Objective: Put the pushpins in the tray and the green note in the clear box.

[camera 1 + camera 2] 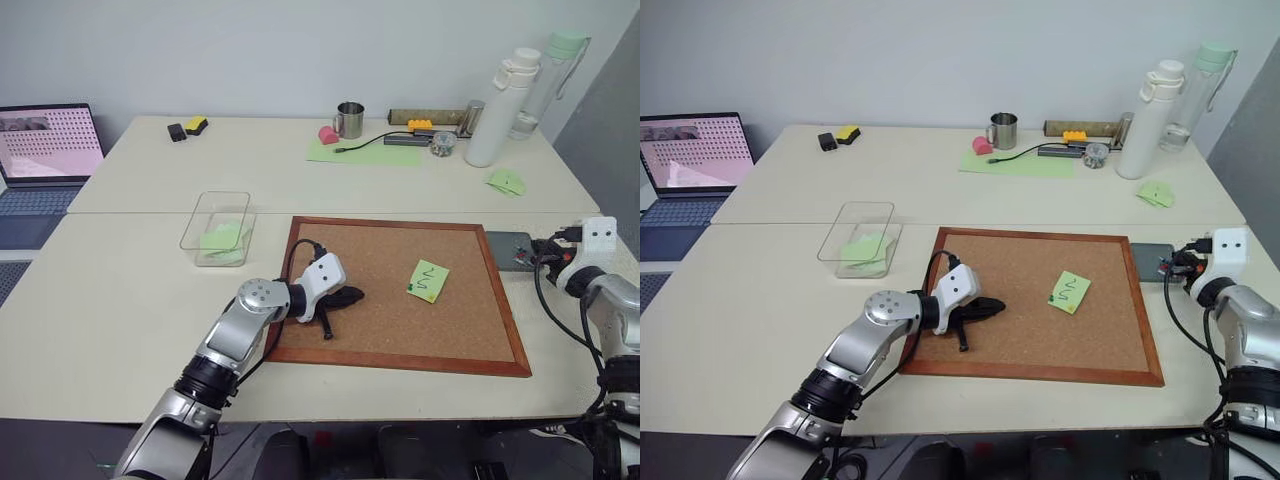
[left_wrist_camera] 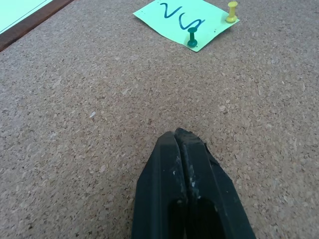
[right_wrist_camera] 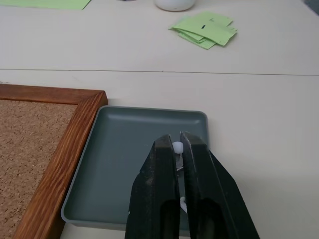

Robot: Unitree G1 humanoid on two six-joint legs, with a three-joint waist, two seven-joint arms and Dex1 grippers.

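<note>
The green note (image 1: 428,281) with a dark squiggle lies on the corkboard (image 1: 400,330). A green pushpin (image 2: 192,37) and a yellow pushpin (image 2: 232,11) stand in it. My left gripper (image 1: 350,296) rests shut and empty on the cork, left of the note. The dark-grey tray (image 3: 124,164) sits just past the board's right frame. Over it, my right gripper (image 3: 176,139) is shut on a white pushpin (image 3: 177,147). The clear box (image 1: 218,228) stands left of the board with green paper inside.
Crumpled green paper (image 1: 507,181) lies behind the tray. A metal cup (image 1: 350,120), a pale-green sheet (image 1: 365,152), a white bottle (image 1: 500,110) and small items line the back. A laptop (image 1: 45,150) sits far left.
</note>
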